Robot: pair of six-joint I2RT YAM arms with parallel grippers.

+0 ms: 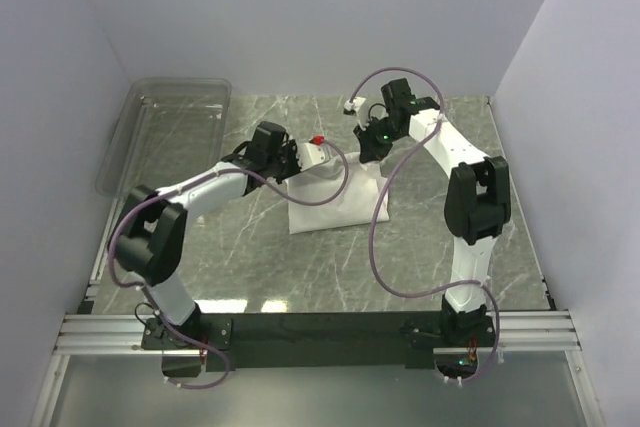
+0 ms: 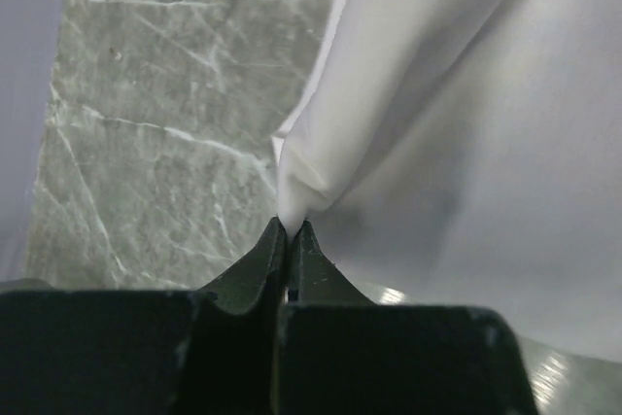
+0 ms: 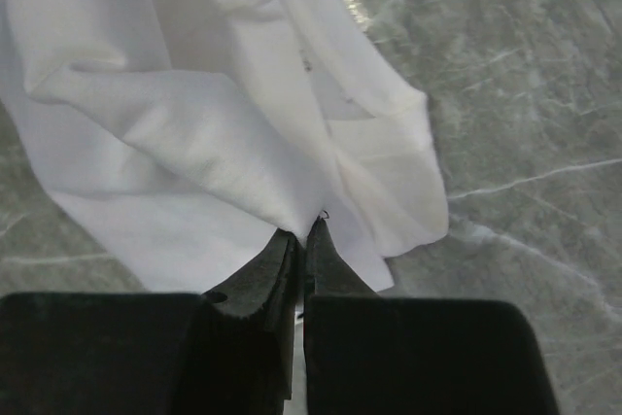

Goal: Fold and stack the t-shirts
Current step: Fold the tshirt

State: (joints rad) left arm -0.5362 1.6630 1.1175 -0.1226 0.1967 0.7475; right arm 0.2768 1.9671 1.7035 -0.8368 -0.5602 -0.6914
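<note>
A white t-shirt [image 1: 325,199] hangs between my two grippers over the middle of the marble table, its lower part resting on the table. A bit of red shows on my left gripper. My left gripper [image 1: 296,159] is shut on the shirt's left upper edge; in the left wrist view the cloth [image 2: 408,94] rises from the closed tips [image 2: 291,225]. My right gripper [image 1: 372,152] is shut on the right upper edge; in the right wrist view the cloth [image 3: 214,114] bunches at the closed tips [image 3: 304,228].
A clear plastic bin [image 1: 165,132] stands at the back left of the table. Purple cables loop from both arms over the table's middle. Bare marble [image 1: 250,267] lies in front of the shirt. White walls enclose the table on three sides.
</note>
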